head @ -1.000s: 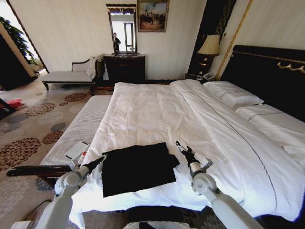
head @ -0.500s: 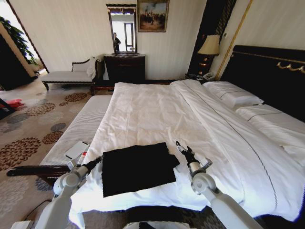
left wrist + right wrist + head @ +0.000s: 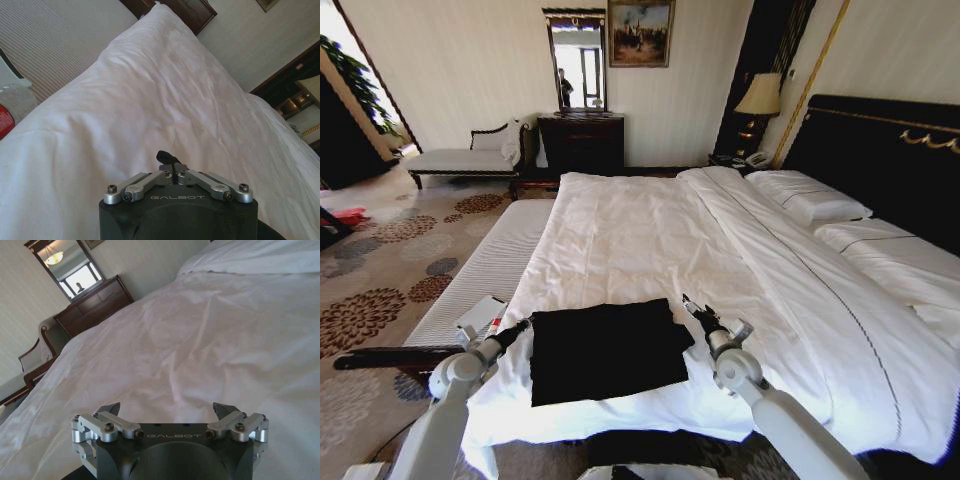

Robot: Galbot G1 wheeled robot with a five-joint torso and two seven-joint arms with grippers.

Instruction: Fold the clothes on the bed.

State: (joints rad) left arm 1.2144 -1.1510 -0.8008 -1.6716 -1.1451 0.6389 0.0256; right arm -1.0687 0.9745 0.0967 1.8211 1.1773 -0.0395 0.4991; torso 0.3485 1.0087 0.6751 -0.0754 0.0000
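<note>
The black T-shirt (image 3: 608, 351) lay near the foot edge of the bed (image 3: 650, 240), already reduced to a compact dark rectangle on the white duvet; no print or sleeve could be made out. The left gripper (image 3: 517, 327) hovered just beside the shirt's left edge, over the duvet, its fingers pinched together on a bit of the black shirt in the left wrist view (image 3: 168, 159). The right gripper (image 3: 692, 310) sat just off the shirt's far right corner, with its 2 fingertips spread wide apart and bare duvet between them in the right wrist view (image 3: 169, 410). Only the left tool held any fabric.

Judged step: between folds, or close to the end, with both arms flanking the garment and only the left gripping it. Looked mostly folded, though 1 more fold might remain.

Next move, if another fold is wanted: left tool must stay shut, then the right tool needs to come down on a shirt edge and pinch shirt fabric alone, not the duvet underneath. Dark-on-white edges were easy to target.
</note>
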